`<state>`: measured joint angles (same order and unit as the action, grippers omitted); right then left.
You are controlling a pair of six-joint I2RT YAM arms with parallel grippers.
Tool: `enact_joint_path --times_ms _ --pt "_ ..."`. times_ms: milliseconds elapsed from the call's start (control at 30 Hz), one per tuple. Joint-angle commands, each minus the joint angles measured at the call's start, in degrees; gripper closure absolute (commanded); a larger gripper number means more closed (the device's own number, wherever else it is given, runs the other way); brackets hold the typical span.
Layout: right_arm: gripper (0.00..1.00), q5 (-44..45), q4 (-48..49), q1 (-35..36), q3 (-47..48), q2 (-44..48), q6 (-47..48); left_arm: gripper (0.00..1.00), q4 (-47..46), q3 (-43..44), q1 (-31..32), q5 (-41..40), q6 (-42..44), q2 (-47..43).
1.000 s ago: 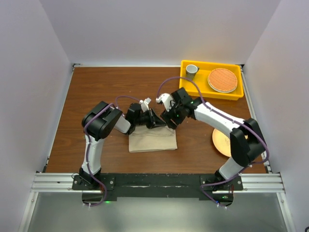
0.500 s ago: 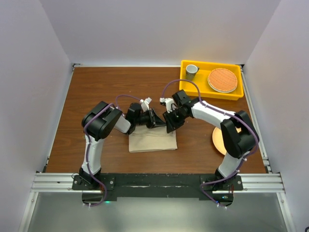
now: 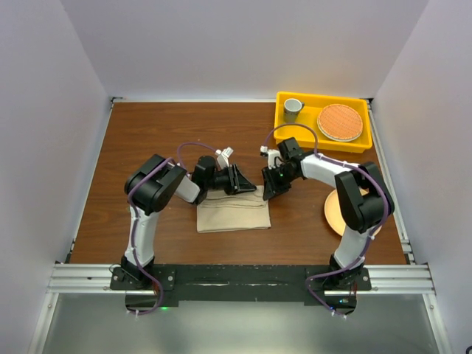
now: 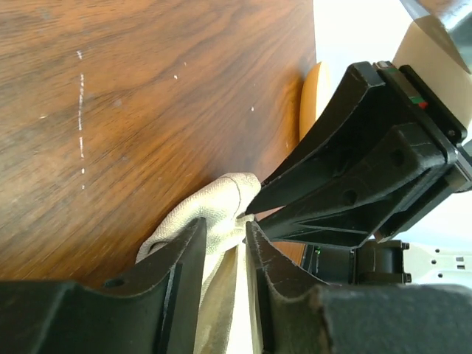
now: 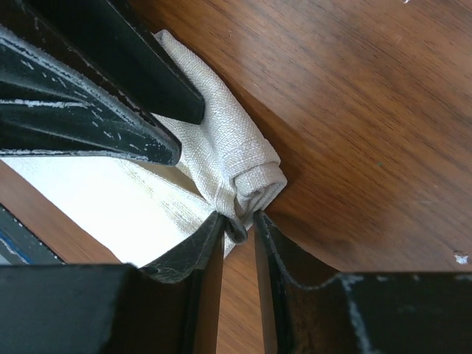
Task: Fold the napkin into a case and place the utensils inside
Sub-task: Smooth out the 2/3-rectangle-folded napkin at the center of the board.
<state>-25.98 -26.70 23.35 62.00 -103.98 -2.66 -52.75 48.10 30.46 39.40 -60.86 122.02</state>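
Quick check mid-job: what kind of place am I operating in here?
Most likely a lab test cell, not a dining room: plain white walls box in a wooden table, a metal rail runs along its near edge, and a yellow tray holds a cup and an orange plate.

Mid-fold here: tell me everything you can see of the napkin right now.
The napkin is a plain beige woven cloth, folded into a flat rectangle on the wooden table between the two arms. Its far right corner is bunched into a small roll that seems slightly lifted. The right gripper has its jaws part open around that roll's tip. The left gripper straddles the same corner, jaws a little apart with cloth between them; whether it grips is unclear.
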Motion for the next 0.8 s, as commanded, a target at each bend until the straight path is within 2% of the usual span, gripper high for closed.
enact_joint_path --times_ms 0,100,233,300,400,533,767 --pt "0.74 -0.83 0.77 0.29 -1.35 -2.19 0.19 0.66 0.27 -0.55 0.04 0.68 3.72 -3.71" --pt "0.71 -3.37 -3.17 0.29 1.09 -0.44 1.86 0.7 3.97 -0.46 0.13 0.25 4.43 -5.38" --pt "0.68 -4.08 -6.78 0.2 2.95 6.94 7.13 0.75 4.41 -2.39 0.22 -0.37 3.73 -5.12" --pt "0.63 -4.52 -10.55 0.29 4.61 7.22 9.23 0.76 4.5 -3.09 0.22 -0.99 3.47 -4.51" --pt "0.6 -6.71 -15.57 0.29 7.77 8.35 9.95 0.8 7.39 -2.57 0.22 -1.78 4.6 -3.1" --pt "0.61 -7.77 -11.11 0.38 8.93 11.0 5.3 0.82 8.37 -2.04 0.22 -2.22 4.96 -1.08" --pt "0.71 -6.2 -4.16 0.64 5.78 4.67 1.25 0.74 8.45 -1.07 0.22 -1.52 5.23 -0.29"
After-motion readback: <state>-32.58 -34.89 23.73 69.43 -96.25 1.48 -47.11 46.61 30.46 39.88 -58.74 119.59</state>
